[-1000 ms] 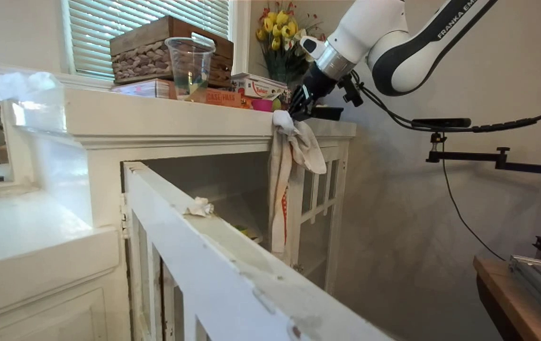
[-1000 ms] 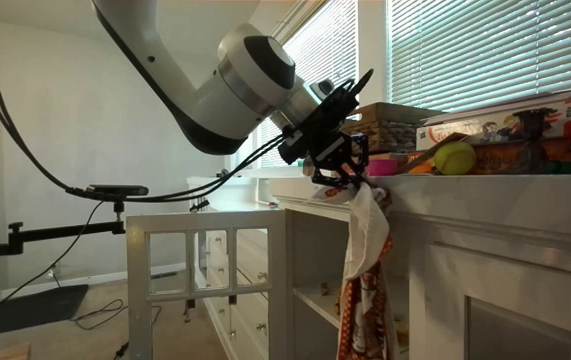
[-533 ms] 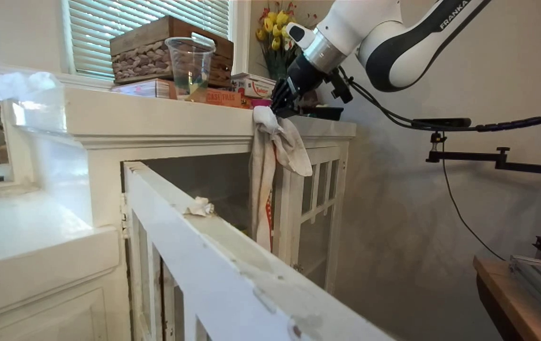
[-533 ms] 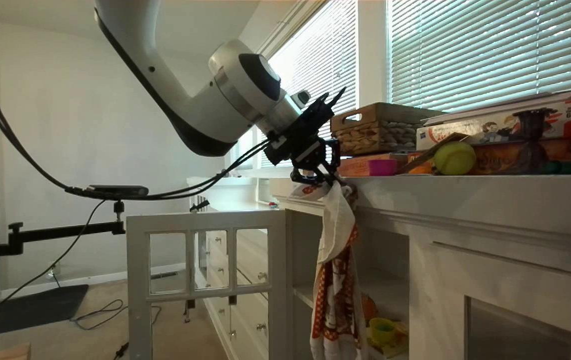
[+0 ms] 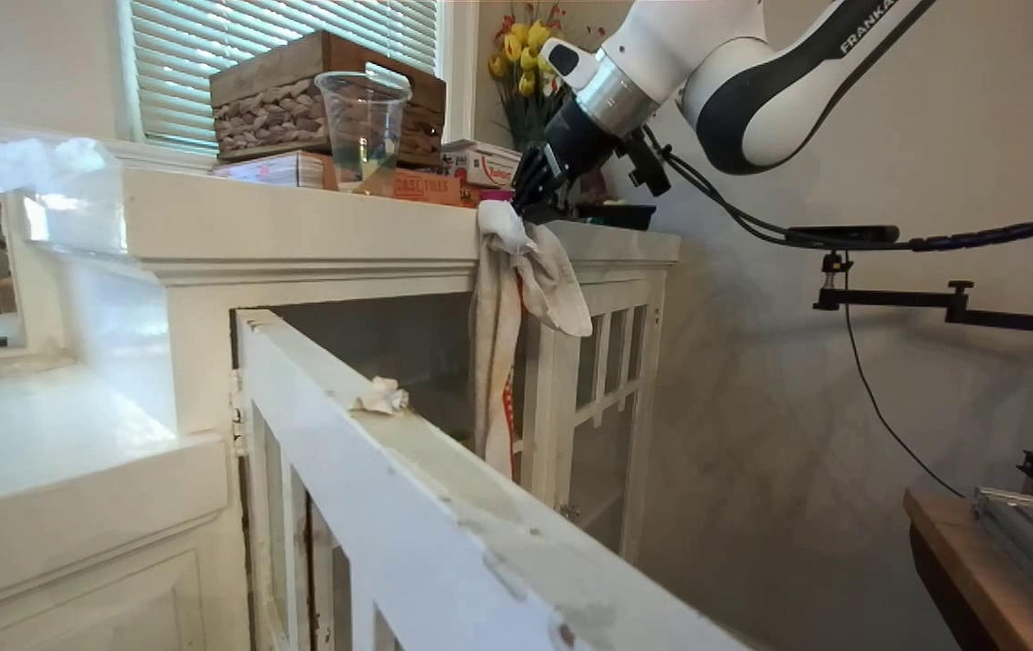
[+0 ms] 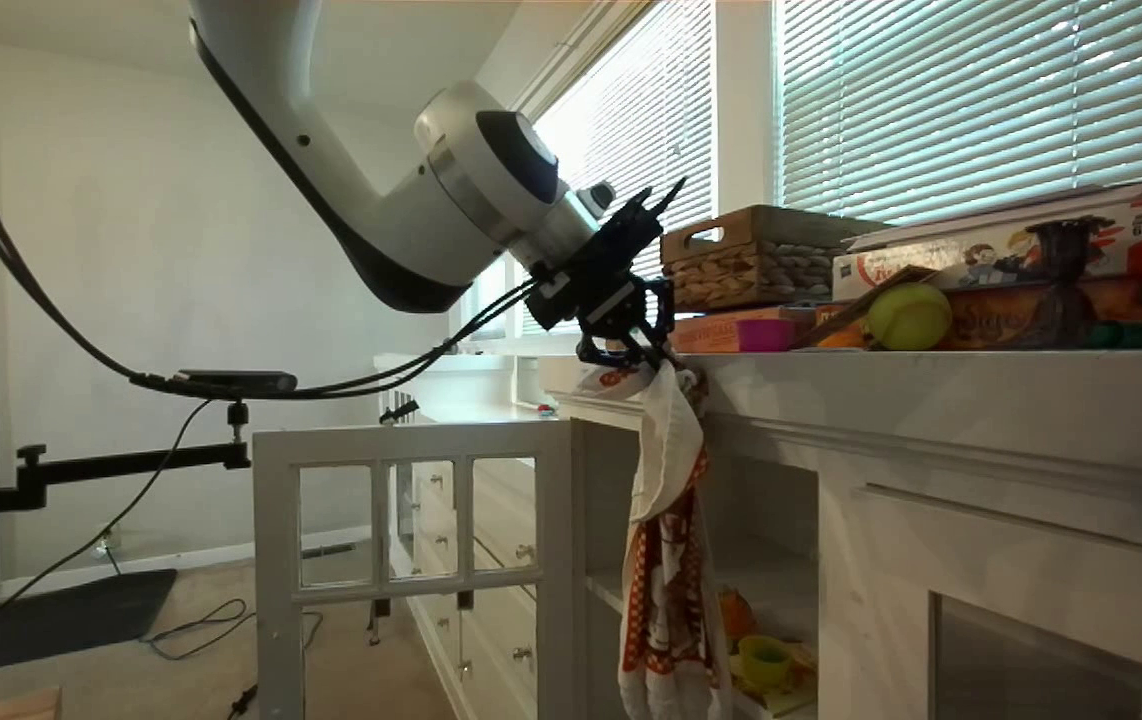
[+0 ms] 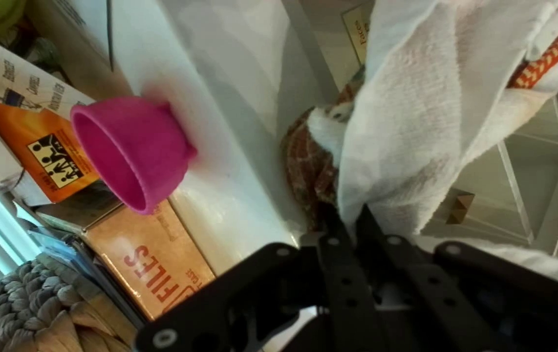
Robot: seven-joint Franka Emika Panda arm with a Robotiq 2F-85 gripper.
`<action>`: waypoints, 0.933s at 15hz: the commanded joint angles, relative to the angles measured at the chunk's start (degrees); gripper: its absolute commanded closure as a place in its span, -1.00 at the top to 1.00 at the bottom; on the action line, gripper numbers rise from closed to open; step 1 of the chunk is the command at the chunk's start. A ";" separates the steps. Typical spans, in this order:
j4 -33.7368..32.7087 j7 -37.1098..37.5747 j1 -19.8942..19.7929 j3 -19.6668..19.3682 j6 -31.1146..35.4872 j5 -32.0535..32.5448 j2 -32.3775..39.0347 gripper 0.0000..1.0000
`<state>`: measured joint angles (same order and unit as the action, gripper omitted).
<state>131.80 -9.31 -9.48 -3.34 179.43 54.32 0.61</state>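
Observation:
A white towel (image 6: pixel 669 450) with a red-orange pattern hangs from my gripper (image 6: pixel 659 358), which is shut on its bunched upper part. In an exterior view the towel (image 5: pixel 500 334) drapes down in front of the cabinet opening, its lower end hidden behind the open door. My gripper (image 5: pixel 530 215) is at the height of the cabinet top, by its front edge. From the wrist view, white cloth (image 7: pixel 416 112) and a brown-red patterned fold (image 7: pixel 311 166) come out around the fingertips of the gripper (image 7: pixel 346 208). A magenta cup (image 7: pixel 132 146) sits on the ledge close by.
The cabinet door (image 5: pixel 444 470) stands open towards the room. On the cabinet top are a woven basket (image 6: pixel 761 260), a tennis ball (image 6: pixel 909 316), an orange box (image 7: pixel 152 254) and a clear plastic cup (image 5: pixel 364 127). Inside, a yellow-green cup (image 6: pixel 766 660) rests on a shelf.
My gripper and the towel have shifted left in both exterior views, mostly in the first half second. The yellow-green cup in the cabinet has come into sight. The grip looks the same.

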 commanded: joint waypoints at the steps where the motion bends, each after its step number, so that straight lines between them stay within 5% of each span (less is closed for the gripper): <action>1: -2.26 -0.03 0.08 0.08 1.28 0.05 1.30 -0.95; 14: -0.84 -0.64 -3.86 -5.23 0.86 -0.82 0.93 -0.95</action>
<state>132.41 -9.32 -12.68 -7.96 179.47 54.28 0.63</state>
